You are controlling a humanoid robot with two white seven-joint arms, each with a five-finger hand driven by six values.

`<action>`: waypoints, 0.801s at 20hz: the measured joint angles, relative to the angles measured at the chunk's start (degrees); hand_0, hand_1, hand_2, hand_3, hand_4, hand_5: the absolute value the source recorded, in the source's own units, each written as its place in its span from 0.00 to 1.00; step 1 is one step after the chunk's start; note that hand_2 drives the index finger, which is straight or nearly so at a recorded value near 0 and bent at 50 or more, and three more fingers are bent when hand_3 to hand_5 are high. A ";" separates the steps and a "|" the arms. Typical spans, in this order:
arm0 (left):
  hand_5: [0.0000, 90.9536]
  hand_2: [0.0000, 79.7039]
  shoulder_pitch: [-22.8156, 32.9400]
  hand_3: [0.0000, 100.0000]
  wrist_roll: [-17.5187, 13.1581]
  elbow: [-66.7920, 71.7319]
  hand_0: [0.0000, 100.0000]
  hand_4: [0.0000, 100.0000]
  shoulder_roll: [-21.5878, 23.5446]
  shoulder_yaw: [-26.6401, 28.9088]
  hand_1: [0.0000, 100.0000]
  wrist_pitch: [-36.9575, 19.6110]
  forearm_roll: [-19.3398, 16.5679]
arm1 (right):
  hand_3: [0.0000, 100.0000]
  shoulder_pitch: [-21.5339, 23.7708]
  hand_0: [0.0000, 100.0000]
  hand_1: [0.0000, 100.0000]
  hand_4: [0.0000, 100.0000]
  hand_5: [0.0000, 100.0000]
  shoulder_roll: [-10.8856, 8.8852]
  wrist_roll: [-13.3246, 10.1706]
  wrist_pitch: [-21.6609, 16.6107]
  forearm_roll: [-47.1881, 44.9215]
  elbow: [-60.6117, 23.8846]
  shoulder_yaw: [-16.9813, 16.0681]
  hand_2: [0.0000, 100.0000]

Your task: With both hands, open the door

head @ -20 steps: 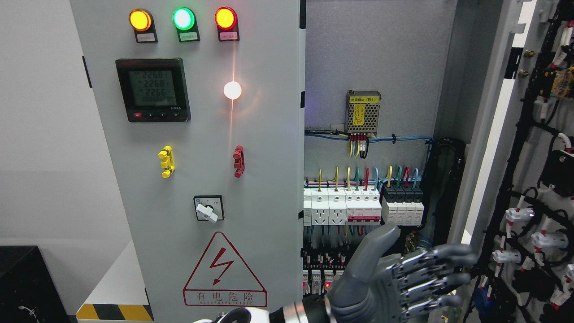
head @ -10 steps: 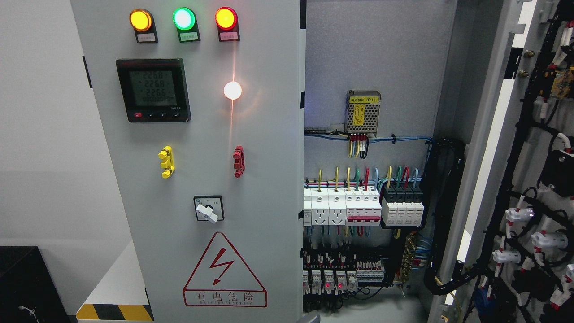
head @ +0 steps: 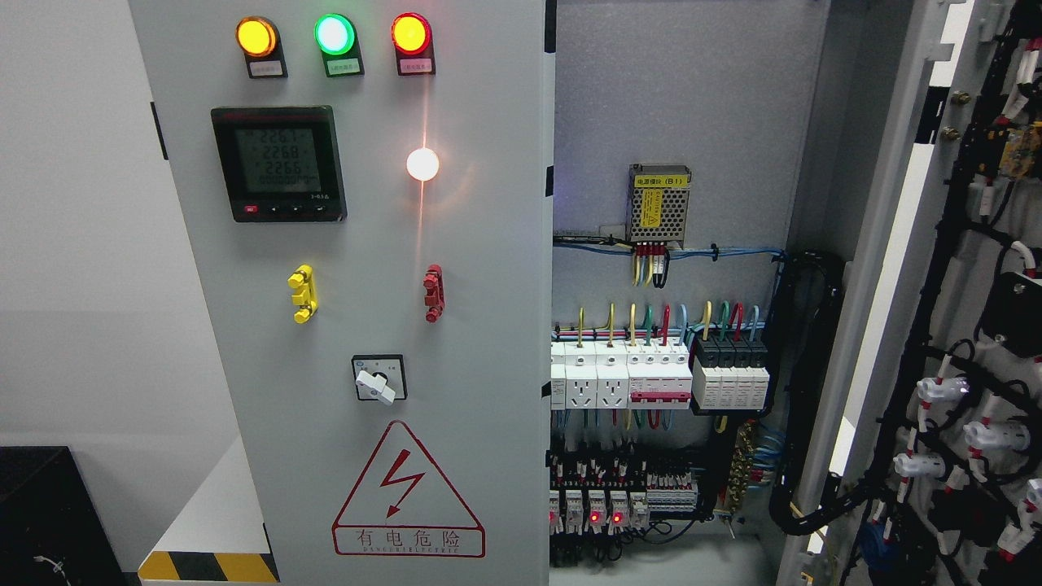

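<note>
- A plain pale wall backs a grey electrical cabinet that fills most of the head view.
- The cabinet's left door is shut and faces the camera; along its top edge sit an amber lamp, a green lamp and a red lamp, all lit.
- Below the lamps, a digital meter shows rows of figures, with a bright white light spot to its right.
- A yellow handle and a red handle sit level at mid-door; beneath them are a rotary switch and a red-bordered warning triangle near the door's bottom edge.
- The right door is swung wide at the frame's right edge, its inner face strung with black cabling and white connectors.
- The opened bay shows a small power supply, a row of breakers fed by coloured wires, and relays with red lights near the cabinet's bottom edge.
- Neither robot hand appears in the frame, so their state cannot be told.
</note>
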 measured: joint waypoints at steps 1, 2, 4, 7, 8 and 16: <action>0.00 0.00 0.93 0.00 -0.06 2.61 0.00 0.00 -0.44 0.29 0.00 -0.41 -0.51 | 0.00 0.00 0.19 0.00 0.00 0.00 0.00 0.00 0.00 0.00 -0.01 0.00 0.00; 0.00 0.00 1.68 0.00 -0.17 5.09 0.00 0.00 -0.86 0.54 0.00 -1.05 -0.95 | 0.00 0.00 0.19 0.00 0.00 0.00 0.00 0.00 0.00 -0.01 0.00 0.00 0.00; 0.00 0.00 2.99 0.00 -0.23 10.28 0.00 0.00 -1.83 1.01 0.00 -3.07 -1.64 | 0.00 0.00 0.19 0.00 0.00 0.00 0.00 0.00 0.00 -0.01 -0.01 0.00 0.00; 0.00 0.00 5.22 0.00 -0.32 18.58 0.00 0.00 -3.63 1.56 0.00 -6.41 -2.31 | 0.00 0.00 0.19 0.00 0.00 0.00 0.00 0.00 0.01 0.00 0.00 0.00 0.00; 0.00 0.00 5.79 0.00 -0.32 21.48 0.00 0.00 -4.33 1.71 0.00 -7.03 -2.48 | 0.00 0.00 0.19 0.00 0.00 0.00 0.00 0.00 0.03 0.00 -0.01 0.00 0.00; 0.00 0.00 7.37 0.00 -0.47 44.21 0.00 0.00 -10.91 2.72 0.00 -8.68 -3.16 | 0.00 0.00 0.19 0.00 0.00 0.00 0.00 0.00 0.06 -0.01 -0.01 0.00 0.00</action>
